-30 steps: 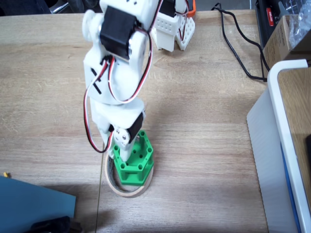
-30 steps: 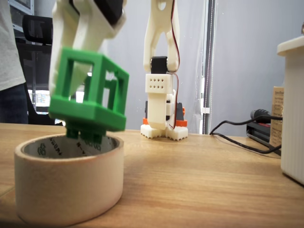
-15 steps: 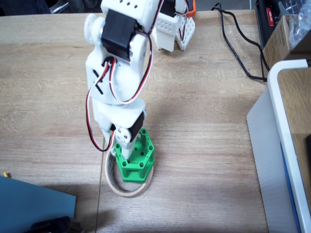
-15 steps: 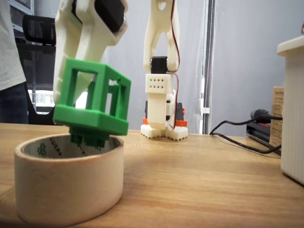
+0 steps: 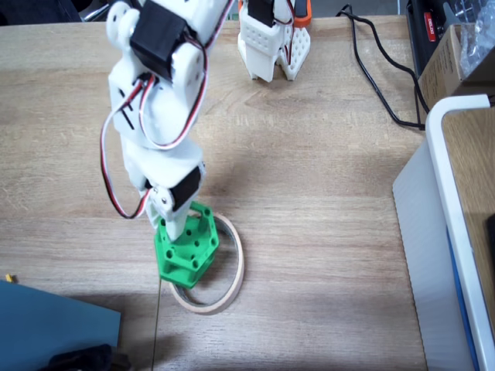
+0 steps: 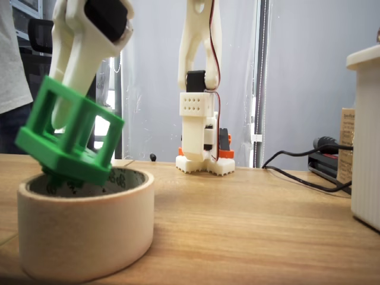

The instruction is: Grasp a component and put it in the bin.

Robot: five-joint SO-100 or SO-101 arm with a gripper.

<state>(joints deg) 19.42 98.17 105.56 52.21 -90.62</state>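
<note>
From above, the gripper (image 5: 172,226) pinches one green component (image 5: 186,246) over the ring's (image 5: 232,280) left edge. The side view shows it tilted (image 6: 68,141), above one ring (image 6: 86,234).

Office or lab workspace suggested, wooden desk (image 5: 325,193) seen across the frame, black cables (image 5: 379,69) at upper right, office chair (image 6: 40,37) at upper left, grey partition wall (image 6: 314,77) behind.
</note>
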